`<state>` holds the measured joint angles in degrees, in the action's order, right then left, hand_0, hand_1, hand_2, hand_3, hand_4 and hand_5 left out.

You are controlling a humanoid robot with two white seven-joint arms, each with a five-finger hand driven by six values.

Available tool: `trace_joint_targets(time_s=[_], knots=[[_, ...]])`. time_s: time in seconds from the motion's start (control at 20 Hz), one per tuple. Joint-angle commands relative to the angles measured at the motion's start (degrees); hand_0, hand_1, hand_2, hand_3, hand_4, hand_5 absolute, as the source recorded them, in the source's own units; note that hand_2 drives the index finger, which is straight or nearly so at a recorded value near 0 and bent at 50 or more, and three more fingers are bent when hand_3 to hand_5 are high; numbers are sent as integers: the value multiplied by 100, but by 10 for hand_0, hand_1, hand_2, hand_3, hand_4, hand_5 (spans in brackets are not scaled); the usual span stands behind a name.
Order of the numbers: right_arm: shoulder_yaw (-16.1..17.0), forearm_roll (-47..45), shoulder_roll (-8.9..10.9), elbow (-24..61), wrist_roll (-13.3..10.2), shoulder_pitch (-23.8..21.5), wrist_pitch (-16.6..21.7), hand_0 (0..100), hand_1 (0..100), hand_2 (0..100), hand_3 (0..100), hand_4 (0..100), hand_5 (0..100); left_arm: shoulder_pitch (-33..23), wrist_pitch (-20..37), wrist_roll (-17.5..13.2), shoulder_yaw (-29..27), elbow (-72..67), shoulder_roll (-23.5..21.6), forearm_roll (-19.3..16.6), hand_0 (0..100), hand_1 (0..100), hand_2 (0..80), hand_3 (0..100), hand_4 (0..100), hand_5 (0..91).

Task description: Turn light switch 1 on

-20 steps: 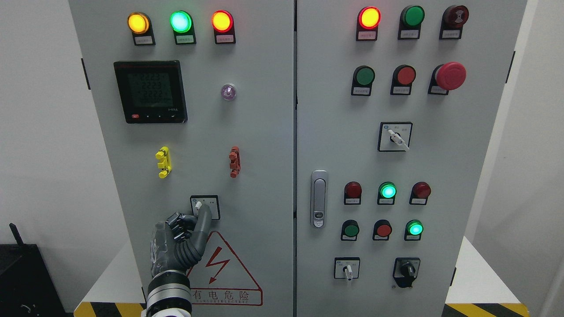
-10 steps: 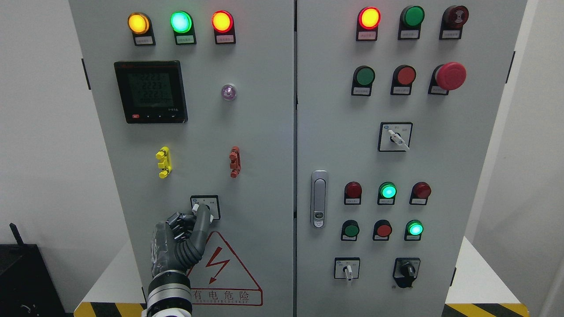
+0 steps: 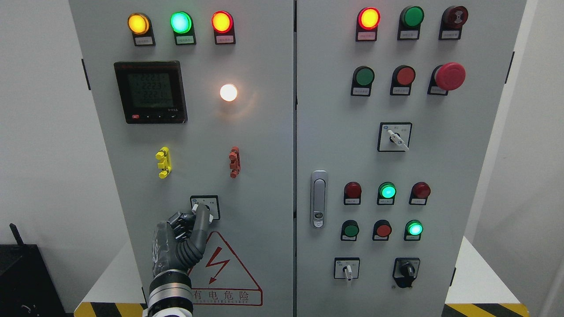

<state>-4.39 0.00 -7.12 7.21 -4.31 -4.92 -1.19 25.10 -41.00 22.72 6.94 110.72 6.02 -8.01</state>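
Lamp's on now, so switch 1 looks flipped

The round lamp well above the left hand was dark half a second ago and now glows warm white, so I'd say the job is basically done. The light switch sits right at the tip of the hand's raised index finger, which is touching the knob from below; its white lever is tilted with one end up-left and the other down-right of the fingertip. The other fingers are curled in, nothing gripped, just a poke. Right hand isn't in shot.
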Motion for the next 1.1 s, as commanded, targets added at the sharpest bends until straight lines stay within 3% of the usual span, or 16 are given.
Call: trace_joint_targets(time_s=[0.0, 0.4, 1.05], knots=[[0, -141, 0, 0, 0, 0, -4, 0, 0, 0, 0, 0, 0, 4, -5, -4, 9, -15, 5, 2, 850, 417, 656, 846, 930, 856], [0, -141, 0, 0, 0, 0, -4, 0, 0, 0, 0, 0, 0, 4, -5, -4, 27, -15, 5, 2, 653, 397, 658, 843, 928, 855], [0, -141, 0, 0, 0, 0, -4, 0, 0, 0, 0, 0, 0, 4, 4, -4, 27, -6, -4, 2, 449, 358, 682, 854, 929, 854]])
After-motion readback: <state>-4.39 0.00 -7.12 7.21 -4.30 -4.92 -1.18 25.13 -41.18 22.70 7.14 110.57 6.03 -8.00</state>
